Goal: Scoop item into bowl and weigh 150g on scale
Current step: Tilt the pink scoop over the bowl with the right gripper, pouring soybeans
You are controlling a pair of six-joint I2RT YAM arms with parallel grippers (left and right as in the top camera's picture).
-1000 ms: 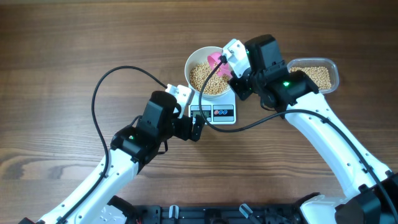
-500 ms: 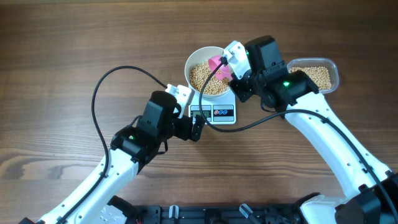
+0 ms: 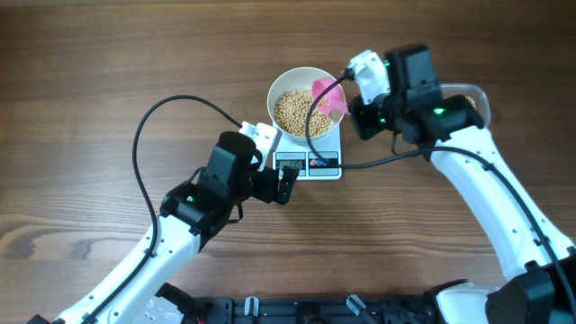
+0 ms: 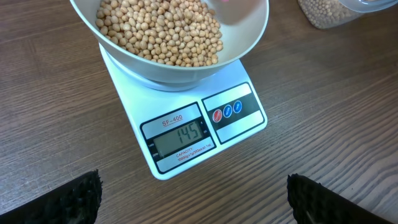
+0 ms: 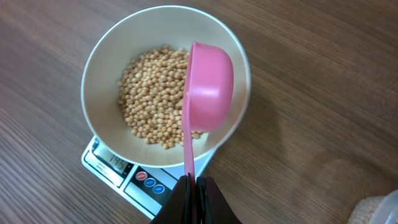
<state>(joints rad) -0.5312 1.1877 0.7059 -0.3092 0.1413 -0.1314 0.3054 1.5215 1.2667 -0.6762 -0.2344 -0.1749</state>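
Scale (image 4: 245,93) standing toward the far edge of the worktop, about midway between its left and right edges. The white bowl (image 5: 102,59) sat on the scale's platform, with a heap of beans (image 5: 152,93) in it. The display (image 4: 180,134) read 145, which I judged just short of the target.

The beans looked small, hard, round and loose. I expected them to pour freely, roll and bounce, so they were to be lifted in the scoop and not pinched. A few beans at a time seemed the safe top-up.

The pink scoop (image 5: 208,84) looked like light, stiff plastic. The place to hold it was the far end of its thin handle, where my right tool (image 5: 194,186) was clamped, fingers pressed together on the handle.

My right arm reached in from the right edge. It carried the scoop's cup over the right side of the bowl's rim, tipped on its side. The hollow faced away from the wrist camera, so I could not tell whether any beans were in it.

My left tool (image 4: 193,186) hung just in front of the scale with its fingers (image 4: 68,199) wide apart, holding nothing and aimed at the display. The clear tub (image 4: 367,6) of spare beans lay to the right of the scale.
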